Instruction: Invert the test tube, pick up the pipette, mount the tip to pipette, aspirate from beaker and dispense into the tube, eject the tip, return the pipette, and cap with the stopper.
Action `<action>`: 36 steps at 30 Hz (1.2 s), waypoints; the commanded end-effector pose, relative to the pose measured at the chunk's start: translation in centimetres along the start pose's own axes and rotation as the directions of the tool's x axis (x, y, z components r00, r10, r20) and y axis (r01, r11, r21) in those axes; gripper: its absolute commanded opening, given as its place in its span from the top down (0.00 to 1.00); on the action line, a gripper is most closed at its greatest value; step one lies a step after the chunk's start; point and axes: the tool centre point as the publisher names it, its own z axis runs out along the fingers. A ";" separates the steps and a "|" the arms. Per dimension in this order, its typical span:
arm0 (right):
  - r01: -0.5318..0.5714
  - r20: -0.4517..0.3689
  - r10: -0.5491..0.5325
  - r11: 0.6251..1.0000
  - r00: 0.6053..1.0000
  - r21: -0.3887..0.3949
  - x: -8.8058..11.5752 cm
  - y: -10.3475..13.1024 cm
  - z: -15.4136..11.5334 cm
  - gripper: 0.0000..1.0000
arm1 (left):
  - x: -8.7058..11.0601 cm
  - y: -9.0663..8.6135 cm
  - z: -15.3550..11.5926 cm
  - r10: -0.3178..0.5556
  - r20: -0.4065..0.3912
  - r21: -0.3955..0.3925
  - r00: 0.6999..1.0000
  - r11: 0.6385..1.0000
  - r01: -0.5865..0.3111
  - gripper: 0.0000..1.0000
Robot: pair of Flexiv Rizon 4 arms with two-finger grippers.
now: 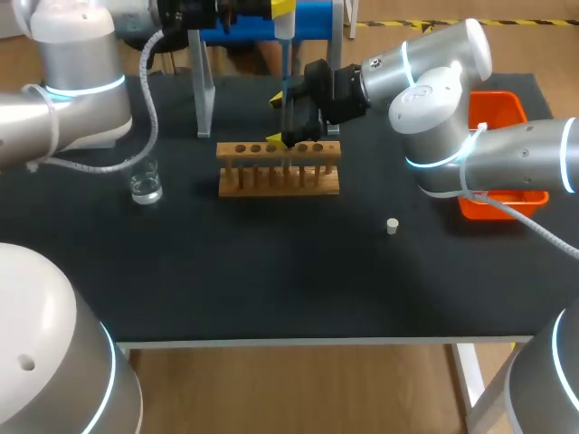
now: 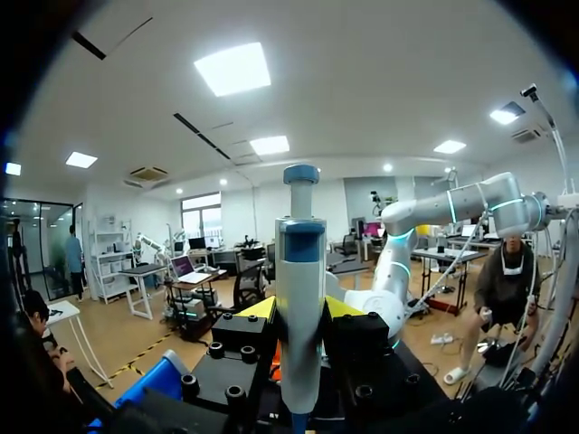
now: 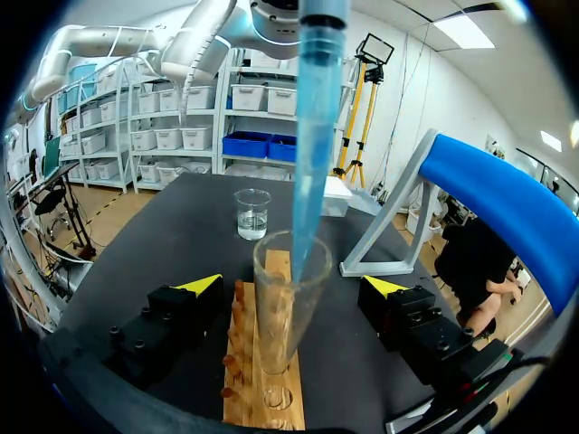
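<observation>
A small white stopper [image 1: 393, 226] lies on the black table [image 1: 271, 289], nearer than the wooden rack [image 1: 279, 181] and to its right. In the rack a clear glass test tube [image 3: 288, 307] stands between the spread fingers of the right gripper [image 3: 294, 285]. The left gripper [image 2: 301, 312] pinches a white-and-blue pipette [image 2: 301, 262], its blue tip [image 3: 312, 163] inside the tube.

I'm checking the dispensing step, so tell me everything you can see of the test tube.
The test tube is a clear, glass-like cylinder, uncapped, with its mouth up. It stands upright in a hole of the wooden rack. The blue pipette tip reaches down into its mouth; whether it touches the glass is unclear. The right gripper is open, with one finger on each side of the tube, neither touching it. Any liquid inside cannot be made out.
</observation>
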 end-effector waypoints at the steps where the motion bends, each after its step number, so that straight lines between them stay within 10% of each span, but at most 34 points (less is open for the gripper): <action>1: 0.000 0.000 0.000 1.000 1.000 0.002 0.0 0.0 0.0 0.00 | -0.2 0.2 0.1 0.000 -0.006 0.004 1.000 1.000 0.000 1.00; 36: 0.000 0.000 0.000 1.000 1.000 0.002 0.0 0.0 0.0 0.00 | -0.6 1.8 0.1 -0.025 -0.015 0.014 1.000 1.000 0.026 1.00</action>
